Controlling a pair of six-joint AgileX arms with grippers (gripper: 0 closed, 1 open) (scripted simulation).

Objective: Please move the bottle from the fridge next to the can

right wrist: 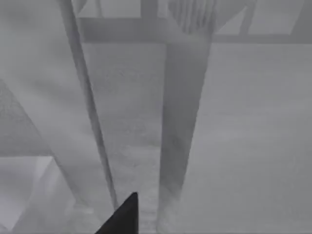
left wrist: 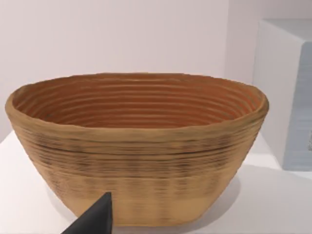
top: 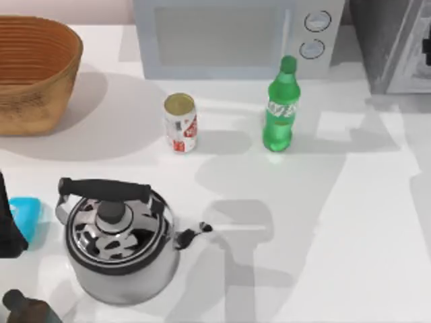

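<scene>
The green soda bottle (top: 281,108) stands upright on the table, out of the fridge (top: 397,47), near the can (top: 180,122) but apart. Little seems left. Neither gripper's opening can be told.

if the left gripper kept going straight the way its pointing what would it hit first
Most likely the woven basket: in the left wrist view its outer wall stands directly ahead of the left gripper's dark fingertip, upright on the white table. How far off is unclear.
</scene>
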